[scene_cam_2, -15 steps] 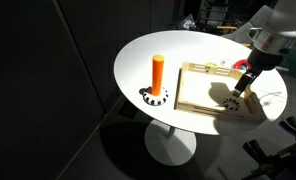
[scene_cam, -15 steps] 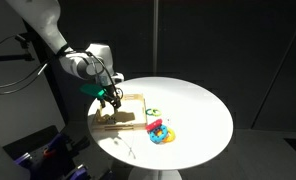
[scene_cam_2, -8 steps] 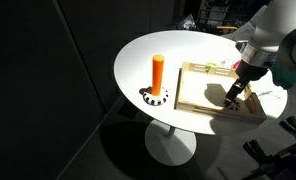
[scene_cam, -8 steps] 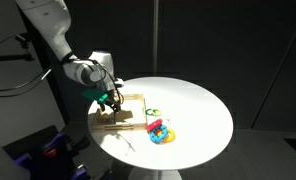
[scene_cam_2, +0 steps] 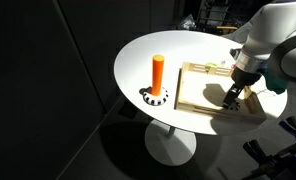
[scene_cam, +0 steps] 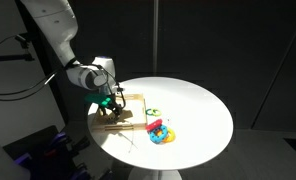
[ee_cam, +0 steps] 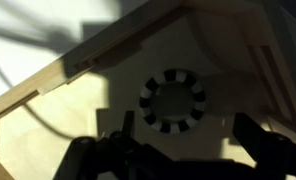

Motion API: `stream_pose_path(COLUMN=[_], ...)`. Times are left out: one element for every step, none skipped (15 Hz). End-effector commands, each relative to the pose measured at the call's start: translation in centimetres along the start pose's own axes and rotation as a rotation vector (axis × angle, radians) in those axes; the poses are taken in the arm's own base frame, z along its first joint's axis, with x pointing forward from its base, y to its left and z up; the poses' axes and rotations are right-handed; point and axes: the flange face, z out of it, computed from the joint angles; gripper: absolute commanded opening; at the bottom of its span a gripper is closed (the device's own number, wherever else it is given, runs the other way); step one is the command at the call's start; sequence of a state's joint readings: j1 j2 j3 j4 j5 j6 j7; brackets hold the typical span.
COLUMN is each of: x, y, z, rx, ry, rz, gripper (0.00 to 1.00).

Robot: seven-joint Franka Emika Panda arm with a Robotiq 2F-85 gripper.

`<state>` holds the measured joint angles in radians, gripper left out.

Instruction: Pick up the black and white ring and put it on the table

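Observation:
The black and white ring (ee_cam: 173,100) lies flat on the floor of the square wooden tray (ee_cam: 48,135) in the wrist view. My gripper (ee_cam: 188,140) is open just above the tray floor. One dark finger is at the ring's lower left and the other is out to its right, neither touching it. In both exterior views the gripper (scene_cam: 111,101) (scene_cam_2: 231,97) hangs low inside the tray (scene_cam: 123,122) (scene_cam_2: 193,95) and hides all or part of the ring. The tray sits on the round white table (scene_cam: 203,105) (scene_cam_2: 138,55).
An orange peg (scene_cam_2: 157,72) stands on a black and white patterned base (scene_cam_2: 154,97) away from the tray. A pile of red, blue and yellow rings (scene_cam: 160,131) lies beside the tray. The tray's raised wooden walls (ee_cam: 273,70) surround the ring.
My gripper has come down and in over the tray, ending lower and closer to the ring. The ring and tray have not moved.

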<state>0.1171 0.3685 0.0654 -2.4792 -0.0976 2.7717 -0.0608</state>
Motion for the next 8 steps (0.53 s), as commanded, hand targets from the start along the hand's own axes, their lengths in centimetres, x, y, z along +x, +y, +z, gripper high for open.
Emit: stream_pose_path(x=[0.7, 0.7, 0.7, 0.7, 0.7, 0.7, 0.7, 0.7], y=[0.1, 0.0, -0.1, -0.2, -0.2, -0.4, -0.4, -0.5], z=[0.6, 0.8, 1.0, 1.2, 1.4, 1.6, 1.7, 1.9], rx=[-0.02, -0.022, -0.022, -0.021, -0.02, -0.019, -0.017, -0.017], ry=[0.009, 0.007, 0.005, 0.003, 0.002, 0.001, 0.0, -0.001], rz=[-0.001, -0.004, -0.005, -0.004, -0.004, -0.003, -0.002, -0.001], gripper=[1.0, 1.0, 1.0, 1.0, 1.0, 1.0, 1.0, 1.0])
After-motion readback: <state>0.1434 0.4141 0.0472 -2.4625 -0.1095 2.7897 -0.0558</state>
